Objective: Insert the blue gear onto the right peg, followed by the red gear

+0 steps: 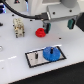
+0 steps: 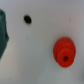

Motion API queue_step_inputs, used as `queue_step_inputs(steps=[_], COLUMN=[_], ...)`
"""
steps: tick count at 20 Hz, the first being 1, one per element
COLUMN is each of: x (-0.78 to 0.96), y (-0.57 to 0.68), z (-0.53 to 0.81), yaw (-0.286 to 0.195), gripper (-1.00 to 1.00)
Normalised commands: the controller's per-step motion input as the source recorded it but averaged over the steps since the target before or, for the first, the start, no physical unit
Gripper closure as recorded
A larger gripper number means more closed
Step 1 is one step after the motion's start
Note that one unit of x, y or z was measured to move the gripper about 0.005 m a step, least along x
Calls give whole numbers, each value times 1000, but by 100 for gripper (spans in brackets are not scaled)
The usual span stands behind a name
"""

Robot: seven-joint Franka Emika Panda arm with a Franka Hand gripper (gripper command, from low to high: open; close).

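As blue gear sits on plate, we turn to small bright-red plastic gear (image 1: 39, 32) on white surface (image 1: 15, 52), near claw (image 1: 58, 24). Claw spread, empty. We judge gear light, rigid, slick; pinch raised hub.

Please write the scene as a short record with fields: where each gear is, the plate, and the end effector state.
blue gear: on the grey plate, at its right-hand side in the exterior view
red gear: on the white table, apart from the plate, not held
plate: black-framed, left-hand pin bare
end effector: above the table, beside the red gear, holding nothing; open or shut unclear
table: white
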Motion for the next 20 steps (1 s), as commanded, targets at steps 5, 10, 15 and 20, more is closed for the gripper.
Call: queue_step_inputs(steps=[5,10,15,20], x=[-594,-422,-397,-419], y=[63,-83,-167,-95], z=[-261,-407,-353,-262], yaw=[0,0,0,0], gripper=[-100,-100,-100,-100])
